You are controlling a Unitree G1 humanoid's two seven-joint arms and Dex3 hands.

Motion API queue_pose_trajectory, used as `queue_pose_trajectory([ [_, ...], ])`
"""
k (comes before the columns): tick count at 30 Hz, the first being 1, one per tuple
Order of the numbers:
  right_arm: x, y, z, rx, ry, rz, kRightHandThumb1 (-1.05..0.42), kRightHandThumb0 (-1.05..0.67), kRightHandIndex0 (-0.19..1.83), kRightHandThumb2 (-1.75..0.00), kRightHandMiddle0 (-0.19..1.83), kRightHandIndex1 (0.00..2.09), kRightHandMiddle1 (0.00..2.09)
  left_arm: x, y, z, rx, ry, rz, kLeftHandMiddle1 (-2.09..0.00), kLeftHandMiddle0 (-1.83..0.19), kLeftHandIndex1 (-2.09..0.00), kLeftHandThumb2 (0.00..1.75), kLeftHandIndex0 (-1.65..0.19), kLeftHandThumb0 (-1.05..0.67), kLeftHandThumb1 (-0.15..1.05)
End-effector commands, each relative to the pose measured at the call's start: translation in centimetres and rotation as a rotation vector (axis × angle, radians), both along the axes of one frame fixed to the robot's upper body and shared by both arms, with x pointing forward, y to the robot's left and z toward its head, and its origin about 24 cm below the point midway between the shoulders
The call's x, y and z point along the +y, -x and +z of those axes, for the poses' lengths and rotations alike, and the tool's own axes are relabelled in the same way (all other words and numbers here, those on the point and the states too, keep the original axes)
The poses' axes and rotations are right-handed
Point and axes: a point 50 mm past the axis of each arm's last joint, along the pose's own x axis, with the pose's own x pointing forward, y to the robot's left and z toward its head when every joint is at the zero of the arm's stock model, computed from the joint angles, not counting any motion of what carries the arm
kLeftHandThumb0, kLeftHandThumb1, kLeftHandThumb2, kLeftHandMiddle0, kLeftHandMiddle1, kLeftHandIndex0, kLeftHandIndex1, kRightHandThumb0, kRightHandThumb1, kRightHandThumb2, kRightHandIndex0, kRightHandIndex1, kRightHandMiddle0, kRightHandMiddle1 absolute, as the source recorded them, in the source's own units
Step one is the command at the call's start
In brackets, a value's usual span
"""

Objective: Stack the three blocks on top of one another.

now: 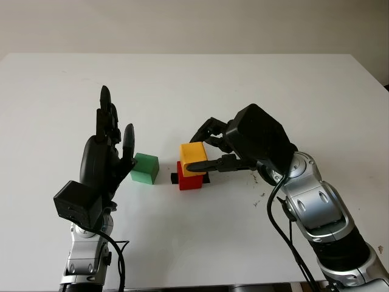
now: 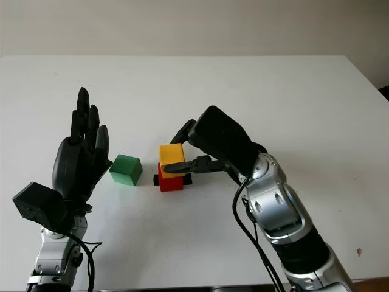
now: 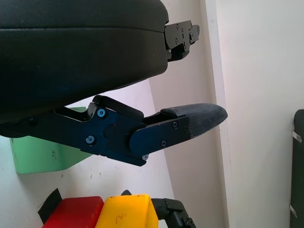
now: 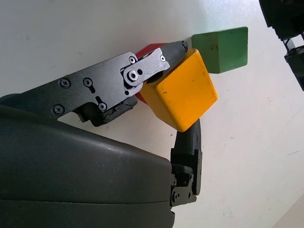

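A yellow block (image 1: 193, 157) sits on top of a red block (image 1: 189, 181) near the middle of the white table (image 1: 243, 85). My right hand (image 1: 194, 152) is shut on the yellow block, one finger (image 4: 142, 66) along its near side and the others behind it. The yellow block overhangs the red one slightly and looks a bit tilted in the right wrist view. A green block (image 1: 145, 168) stands on the table just left of the red one, apart from it. My left hand (image 1: 109, 146) is open, raised upright just left of the green block.
A small black piece (image 1: 174, 177) lies against the red block's left base. The right forearm (image 1: 316, 213) and its cable cross the front right of the table. Bare white tabletop stretches behind the blocks to the far edge.
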Motion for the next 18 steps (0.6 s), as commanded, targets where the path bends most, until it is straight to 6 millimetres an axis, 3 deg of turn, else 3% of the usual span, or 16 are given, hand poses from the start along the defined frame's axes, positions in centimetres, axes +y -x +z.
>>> queue_pose_trajectory([
  [1,0.02,-0.07,-0.03,0.005,-0.008,-0.004,-1.01,-0.44,0.21,-0.05,0.17,0.06,1.62,-0.09,0.18,-0.02,-0.007,0.001,-0.002,-0.05,0.18,-0.05,0.65,0.18,-0.63,1.05],
  [18,-0.04,0.12,-0.11,0.033,-0.018,0.002,-1.01,-0.43,0.18,-0.05,0.16,0.05,1.61,-0.27,0.32,-0.19,0.0,-0.002,0.008,-0.06,0.16,-0.06,0.63,0.15,-0.65,1.05],
])
